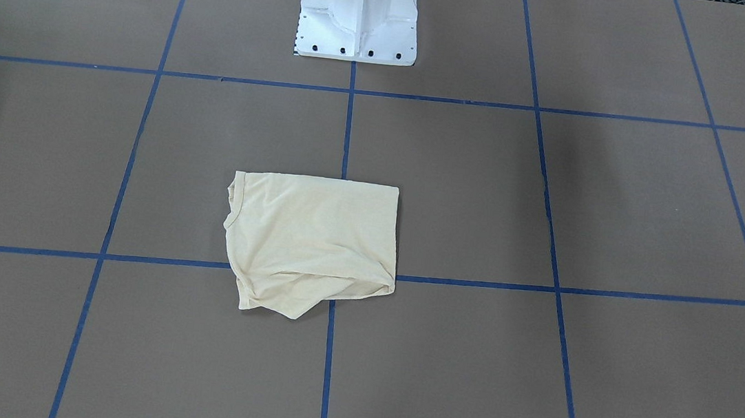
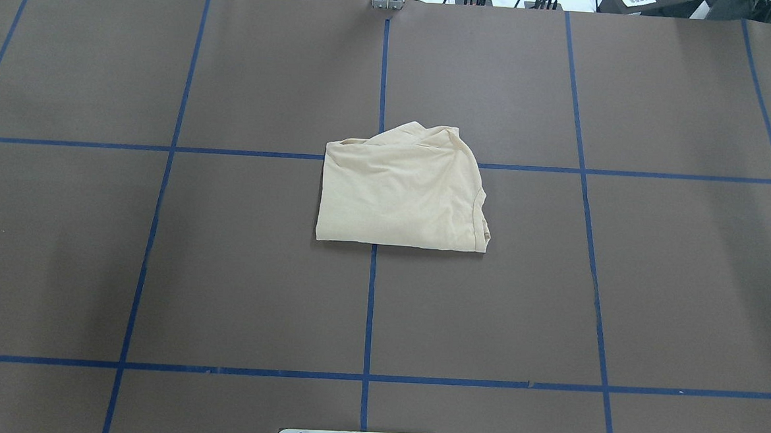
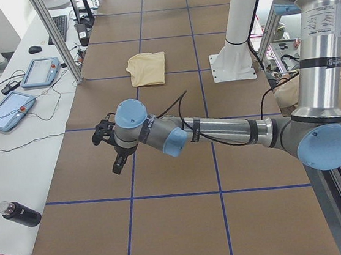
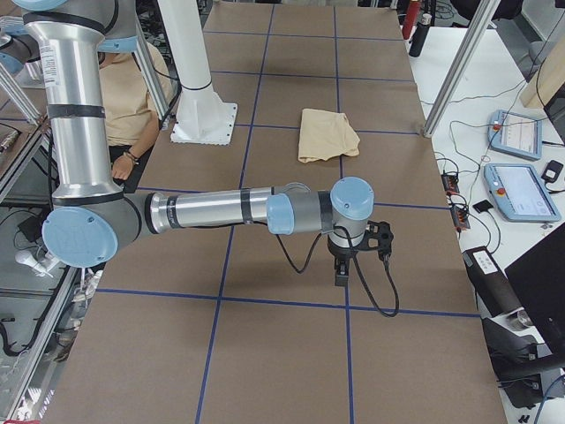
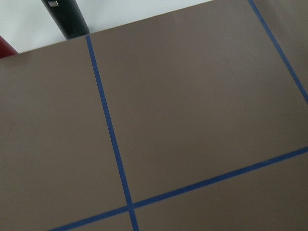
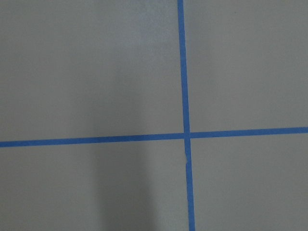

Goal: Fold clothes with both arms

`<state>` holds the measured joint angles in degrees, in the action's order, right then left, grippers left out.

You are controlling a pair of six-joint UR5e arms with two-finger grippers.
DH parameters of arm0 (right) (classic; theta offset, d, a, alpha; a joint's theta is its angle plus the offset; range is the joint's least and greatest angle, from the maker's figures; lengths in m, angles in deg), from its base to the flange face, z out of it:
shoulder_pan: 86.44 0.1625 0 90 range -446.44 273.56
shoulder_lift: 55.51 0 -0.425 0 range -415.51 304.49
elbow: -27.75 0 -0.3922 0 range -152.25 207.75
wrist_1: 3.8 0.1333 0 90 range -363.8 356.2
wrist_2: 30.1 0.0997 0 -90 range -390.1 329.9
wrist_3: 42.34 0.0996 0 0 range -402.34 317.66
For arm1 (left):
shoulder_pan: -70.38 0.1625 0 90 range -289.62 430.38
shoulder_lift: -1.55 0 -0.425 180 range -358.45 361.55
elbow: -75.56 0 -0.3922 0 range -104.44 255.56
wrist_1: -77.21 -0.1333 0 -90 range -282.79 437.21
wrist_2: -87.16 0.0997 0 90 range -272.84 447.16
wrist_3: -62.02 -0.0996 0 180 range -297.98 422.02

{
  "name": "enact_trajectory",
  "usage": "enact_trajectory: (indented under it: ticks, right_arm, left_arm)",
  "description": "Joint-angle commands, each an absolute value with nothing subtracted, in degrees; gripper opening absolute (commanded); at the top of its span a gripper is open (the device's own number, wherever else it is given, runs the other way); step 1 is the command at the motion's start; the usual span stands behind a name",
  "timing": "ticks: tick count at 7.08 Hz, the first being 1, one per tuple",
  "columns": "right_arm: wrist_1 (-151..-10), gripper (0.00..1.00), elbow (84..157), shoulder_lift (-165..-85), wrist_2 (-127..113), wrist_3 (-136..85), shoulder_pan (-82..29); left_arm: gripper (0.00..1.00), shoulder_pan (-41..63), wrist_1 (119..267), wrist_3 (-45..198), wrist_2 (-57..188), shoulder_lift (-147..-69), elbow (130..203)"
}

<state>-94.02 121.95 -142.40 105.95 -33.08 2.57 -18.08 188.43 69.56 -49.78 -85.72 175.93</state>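
front view: folded shirt [image 1: 314, 241] lies flat mid-table [image 1: 622, 207], long axis side to side, neck edge toward the robot's right.
overhead view: shirt [image 2: 400, 194] covers a crossing of blue tape lines [image 2: 369, 308].
left side view: left gripper [image 3: 117, 165] over bare table, well apart from the shirt; opening cannot be told.
right side view: right gripper [image 4: 342, 272] points down, well apart from the shirt; opening cannot be told.
wrist views: table and tape lines, plus black and red objects at the left view's top-left corner.

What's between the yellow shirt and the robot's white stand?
Only bare brown table with blue tape lines lies between the shirt and the white stand, as the front-facing view shows.
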Motion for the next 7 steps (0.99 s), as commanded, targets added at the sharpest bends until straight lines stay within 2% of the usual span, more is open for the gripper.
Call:
enact_trajectory:
  ticks: [1, 5, 7]
  right_arm:
    - [-93.9, 1.00, 122.9, -145.2, 106.0, -33.5, 1.5]
    - [-93.5, 1.00, 124.2, -144.7, 107.4, -33.3, 0.4]
    - [-93.3, 1.00, 126.2, -144.9, 115.5, -33.4, -0.7]
  left_arm:
    - [1.00, -18.0, 188.4, 70.6, -47.8, -84.8, 178.1]
    - [1.00, -17.8, 188.4, 70.6, -47.9, -87.4, 176.8]
    - [1.00, -17.5, 188.8, 70.1, -48.0, -87.8, 176.6]
